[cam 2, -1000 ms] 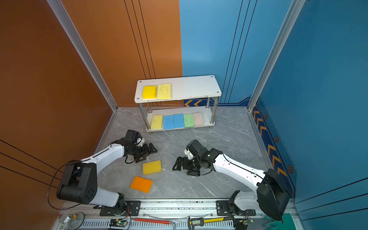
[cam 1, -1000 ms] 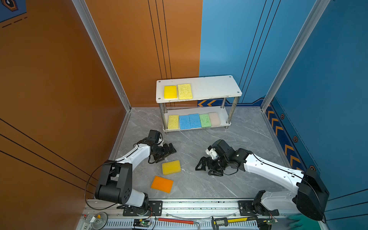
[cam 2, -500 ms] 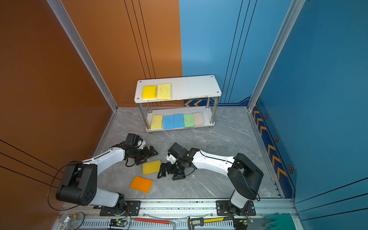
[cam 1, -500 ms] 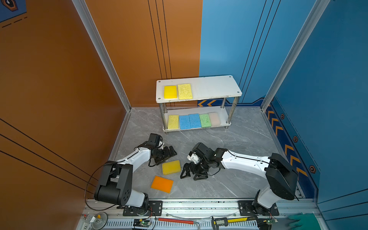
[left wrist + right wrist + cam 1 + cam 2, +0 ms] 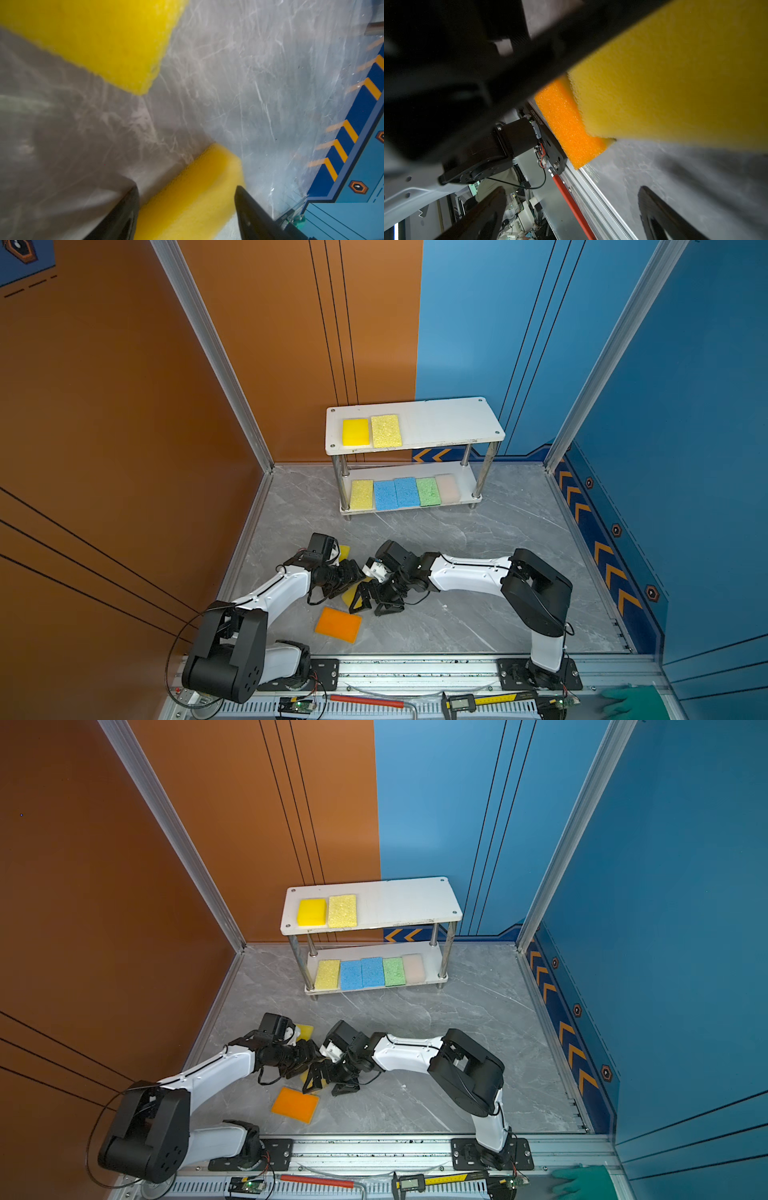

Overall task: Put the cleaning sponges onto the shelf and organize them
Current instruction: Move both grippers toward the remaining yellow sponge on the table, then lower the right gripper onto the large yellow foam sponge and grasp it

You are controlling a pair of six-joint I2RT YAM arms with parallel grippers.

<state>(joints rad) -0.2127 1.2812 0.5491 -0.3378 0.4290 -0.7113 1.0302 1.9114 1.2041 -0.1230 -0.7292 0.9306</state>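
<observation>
1. Yellow foam decides your next move: the yellow sponge (image 5: pixel 193 193) lies flat on the floor, right between the fingers of the left gripper (image 5: pixel 186 186). Its long axis seems to run out ahead of the claw.
2. The jaws stand on either side of it, but you cannot tell whether they press it yet.
3. The right gripper (image 5: pixel 374 605) is spread wide and empty, just beside it. Your left arm is the nearer one.
4. Both claws hide most of that sponge in both top views. A second yellow sponge (image 5: pixel 344 551) peeks out by the left wrist, the orange sponge (image 5: pixel 337 624) lies near, and the shelf (image 5: pixel 453 423) is well apart.
</observation>
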